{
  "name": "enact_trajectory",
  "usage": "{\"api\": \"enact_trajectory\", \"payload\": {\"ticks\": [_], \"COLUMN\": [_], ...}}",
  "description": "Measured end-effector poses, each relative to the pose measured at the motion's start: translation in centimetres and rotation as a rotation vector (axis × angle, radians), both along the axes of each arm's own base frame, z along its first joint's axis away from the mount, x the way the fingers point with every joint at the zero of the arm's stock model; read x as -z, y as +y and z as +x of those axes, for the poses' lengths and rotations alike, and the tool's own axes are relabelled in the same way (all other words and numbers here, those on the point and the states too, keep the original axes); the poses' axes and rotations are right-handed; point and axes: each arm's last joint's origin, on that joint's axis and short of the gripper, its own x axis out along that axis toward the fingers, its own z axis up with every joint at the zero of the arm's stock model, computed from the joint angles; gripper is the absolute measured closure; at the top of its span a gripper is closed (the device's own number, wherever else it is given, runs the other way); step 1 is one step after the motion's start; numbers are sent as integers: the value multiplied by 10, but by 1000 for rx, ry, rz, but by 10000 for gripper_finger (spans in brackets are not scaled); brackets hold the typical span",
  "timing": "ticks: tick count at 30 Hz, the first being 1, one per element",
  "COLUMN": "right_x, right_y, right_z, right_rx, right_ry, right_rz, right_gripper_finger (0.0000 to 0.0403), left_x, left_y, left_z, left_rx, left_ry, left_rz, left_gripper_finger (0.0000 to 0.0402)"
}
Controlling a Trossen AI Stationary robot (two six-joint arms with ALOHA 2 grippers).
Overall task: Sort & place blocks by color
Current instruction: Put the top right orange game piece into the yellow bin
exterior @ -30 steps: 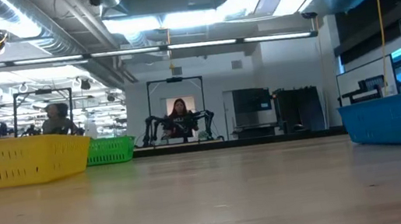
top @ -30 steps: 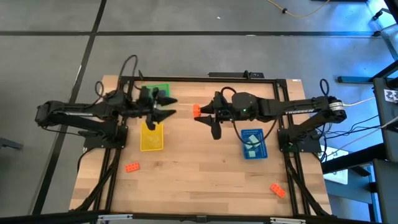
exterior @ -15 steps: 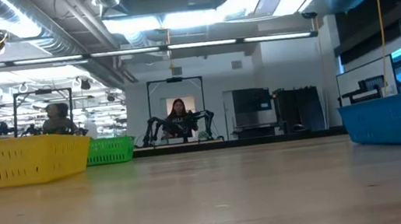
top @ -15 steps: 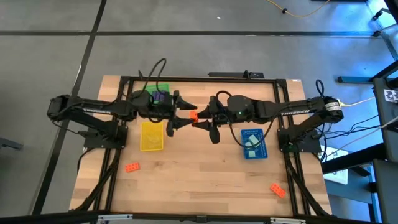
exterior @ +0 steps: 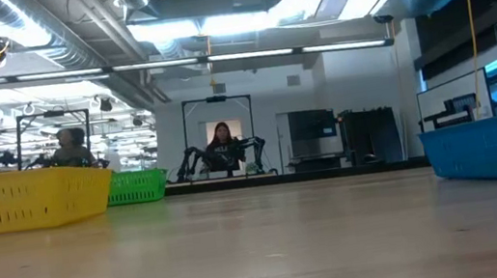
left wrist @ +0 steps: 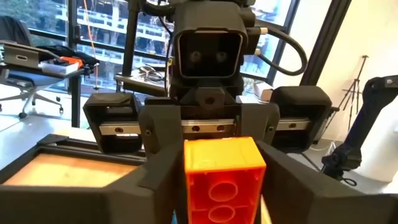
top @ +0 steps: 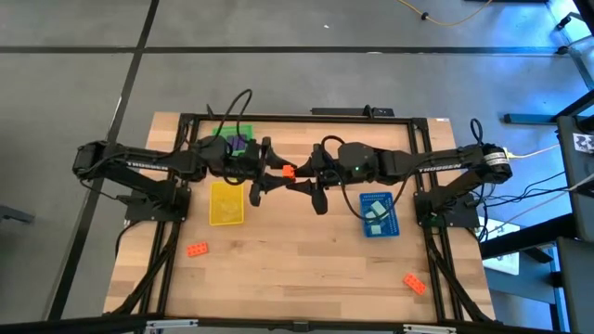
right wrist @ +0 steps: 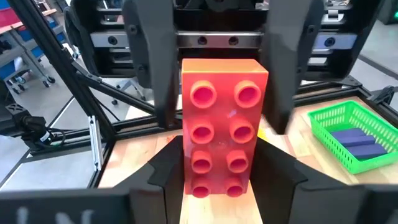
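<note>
My right gripper (top: 299, 174) is shut on an orange-red studded brick (top: 289, 171), held above the table's middle. My left gripper (top: 263, 172) faces it, open. Its two fingers (right wrist: 149, 62) stand on either side of the brick's free end; I cannot tell whether they touch it. The left wrist view shows the brick's hollow underside (left wrist: 222, 180). Two more orange-red bricks (top: 197, 249) (top: 414, 283) lie flat on the table near the front. Purple blocks lie in the green tray (top: 237, 137), and teal blocks in the blue tray (top: 378, 213). My right gripper pinches the brick's two long sides (right wrist: 188, 180) between its two fingers, at the brick's lower end. The fingers lie level, point toward the table's left and run across the upright brick. The brick is lifted clear, studs toward my right gripper's wrist, and its free end sticks up between my left gripper's fingers.
The yellow tray (top: 227, 202) stands just in front of my left gripper. The green tray is behind it, and the blue tray is at the right. In the low view the yellow (exterior: 28, 197), green (exterior: 136, 186) and blue (exterior: 494, 148) trays stand on the tabletop. A person sits in the room beyond.
My left gripper has swung from above the yellow and green trays toward the table's middle, and now faces my right gripper with its fingers around the brick's free end. My right gripper has moved slightly toward the left with the brick, which stays clear of the table.
</note>
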Motion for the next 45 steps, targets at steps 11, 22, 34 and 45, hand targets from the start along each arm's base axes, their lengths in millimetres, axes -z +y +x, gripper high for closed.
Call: {"api": "enact_trajectory", "payload": {"ticks": [11,22,34,45], "right_x": [1,-13,5,14], "right_y": [3,-8,-14,-8], "right_z": [0,-38,-102,-108], "right_rx": [-30,39,206,181], "right_ry": [11,149,189,-26], "right_rz": [9,4,77,160], "right_gripper_finger": [202,54,55,55], "left_x": [0,-19,-17,-6], "left_y": [2,12,-1,-5], "left_z": [-2,-55,-130,-136], "left_rx": [22,-62,-193,-219], "left_ry": [17,107,40,10], "left_rz": [-16,26,-29,-57], "left_gripper_finger": [274,275,275,275]}}
